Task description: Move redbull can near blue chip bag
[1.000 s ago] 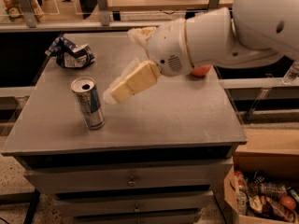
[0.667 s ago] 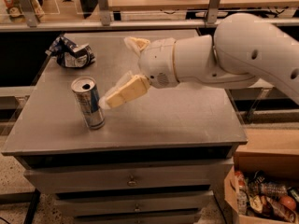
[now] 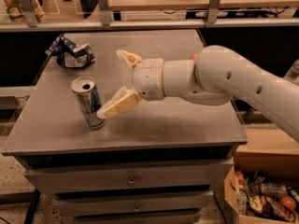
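Observation:
The redbull can (image 3: 88, 102) stands upright near the front left of the grey table (image 3: 187, 125), its top with the dark drinking hole showing. The blue chip bag (image 3: 71, 52) lies crumpled at the back left corner, well apart from the can. My gripper (image 3: 110, 84) reaches in from the right on a white arm, just right of the can. It is open, with the fingers spread wide. The lower finger (image 3: 117, 105) has its tip at the can's right side. The upper finger (image 3: 128, 58) points toward the back of the table.
A sliver of a red-orange apple (image 3: 193, 56) shows behind the arm. A cardboard box (image 3: 261, 197) of snacks sits on the floor at the lower right. A shelf rail (image 3: 154, 24) runs behind the table. Drawers (image 3: 131, 181) are below it.
The arm has swung left and toward the front, bringing the open gripper up to the can; the lower finger is now at the can's right side. Can and bag have not moved.

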Controlling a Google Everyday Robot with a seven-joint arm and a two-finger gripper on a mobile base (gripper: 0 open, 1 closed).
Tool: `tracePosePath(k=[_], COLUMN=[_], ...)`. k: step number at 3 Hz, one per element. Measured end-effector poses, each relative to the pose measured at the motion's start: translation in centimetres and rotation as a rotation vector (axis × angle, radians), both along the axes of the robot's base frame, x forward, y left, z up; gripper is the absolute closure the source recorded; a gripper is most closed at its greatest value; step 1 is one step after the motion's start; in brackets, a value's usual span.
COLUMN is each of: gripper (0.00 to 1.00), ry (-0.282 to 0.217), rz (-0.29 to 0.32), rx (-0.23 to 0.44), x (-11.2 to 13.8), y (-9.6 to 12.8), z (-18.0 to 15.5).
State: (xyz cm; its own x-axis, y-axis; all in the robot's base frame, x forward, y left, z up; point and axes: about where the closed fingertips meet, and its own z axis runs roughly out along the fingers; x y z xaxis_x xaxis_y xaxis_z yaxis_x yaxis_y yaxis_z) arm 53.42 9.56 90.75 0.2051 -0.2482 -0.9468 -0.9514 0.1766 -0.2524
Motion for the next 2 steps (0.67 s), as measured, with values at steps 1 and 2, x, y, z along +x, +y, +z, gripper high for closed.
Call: tracePosePath(k=[1, 2], gripper=[0.00, 0.00], ry=[-0.007, -0.002], rz=[0.061, 0.128], rx=[0.015, 0.014], x=[0.20, -0.45], y=[0.36, 0.52], z=[-1.40, -1.99])
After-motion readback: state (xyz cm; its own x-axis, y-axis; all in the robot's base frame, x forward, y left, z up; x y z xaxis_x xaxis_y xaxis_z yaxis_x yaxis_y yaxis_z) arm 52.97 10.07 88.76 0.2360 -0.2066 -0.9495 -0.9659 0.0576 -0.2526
